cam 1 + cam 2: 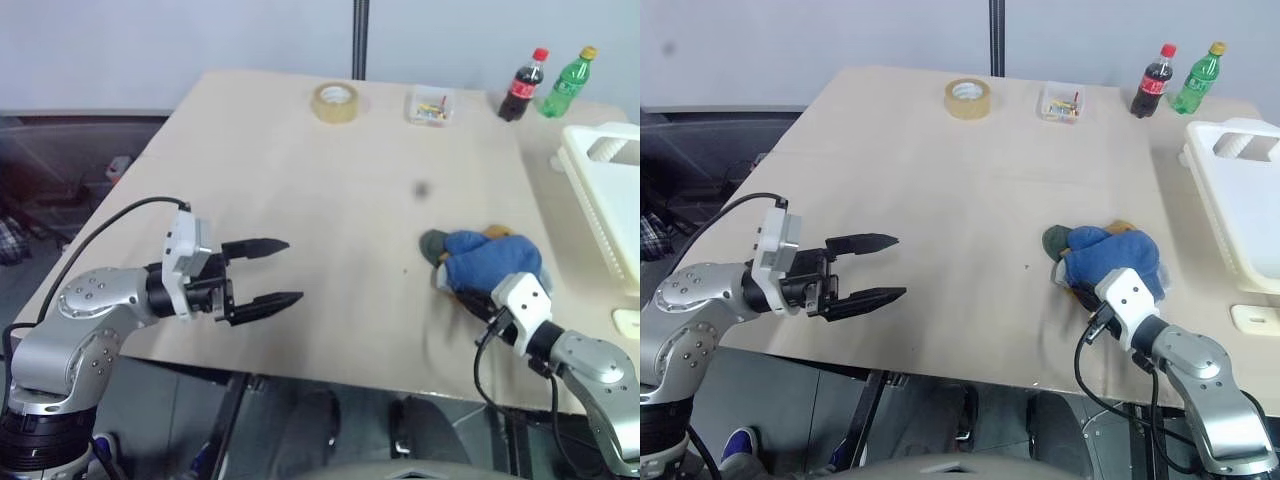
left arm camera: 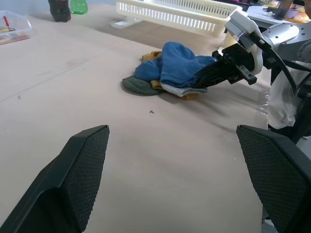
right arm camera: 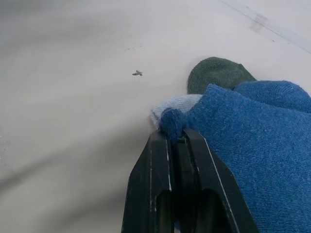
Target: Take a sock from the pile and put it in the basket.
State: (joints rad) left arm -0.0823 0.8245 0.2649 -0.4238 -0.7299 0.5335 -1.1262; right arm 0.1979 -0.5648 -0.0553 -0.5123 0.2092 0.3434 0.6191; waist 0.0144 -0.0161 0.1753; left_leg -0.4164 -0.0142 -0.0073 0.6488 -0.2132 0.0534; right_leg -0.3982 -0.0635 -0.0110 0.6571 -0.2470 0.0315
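Note:
The pile lies on the table's right side: a royal-blue sock on top, a dark green one at its left, a light grey one beneath and mustard yellow behind. My right gripper reaches into the pile from the near side. Its jaws are shut on a fold at the blue sock's edge, and the sock still rests on the heap. At the table's left my left gripper hovers open with nothing in it, pointing toward the pile. The white slotted basket stands at the right edge.
Along the table's far edge stand a tape roll, a small clear box of colourful bits, a cola bottle and a green bottle. Bare tabletop lies between my grippers. The table's front edge runs close under both arms.

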